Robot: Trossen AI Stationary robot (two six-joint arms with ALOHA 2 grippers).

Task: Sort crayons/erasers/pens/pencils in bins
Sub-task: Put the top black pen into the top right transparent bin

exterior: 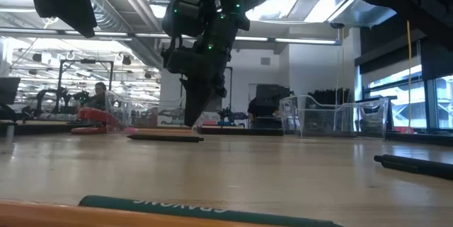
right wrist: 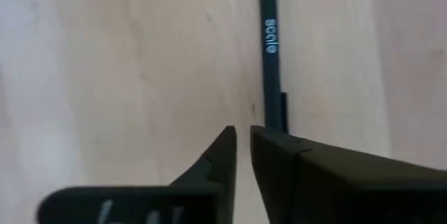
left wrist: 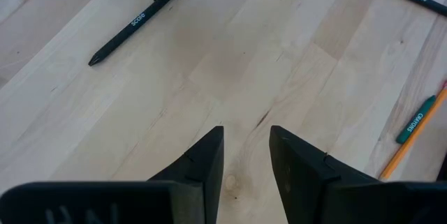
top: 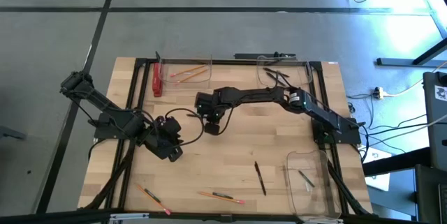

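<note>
**Lining up on a black pen at mid-table**

Reaching across from its own side, your right gripper hangs low over the middle of the table, nose down. In the right wrist view its fingers stand nearly together with only a thin slit between them, and nothing is pinched in that slit. The pen you appear to be after lies just beside the finger on one side and runs straight away ahead of it, flat on the wood, not between the two. Whether that finger touches the pen I cannot tell.

So the step in hand looks like the pick of this pen, and the grasp is not made. Your next move calls for spreading the fingers, shifting sideways until the pen sits in the gap, then coming down and closing. Pushed as they stand, the fingers would likely roll the pen aside.

Your left gripper waits near its own edge of the table, fingers apart with bare wood between them.

The bin holding other pens sits at the far edge, well beyond the right fingers. A second pen and loose pencils lie toward the near edge, still unsorted.
</note>
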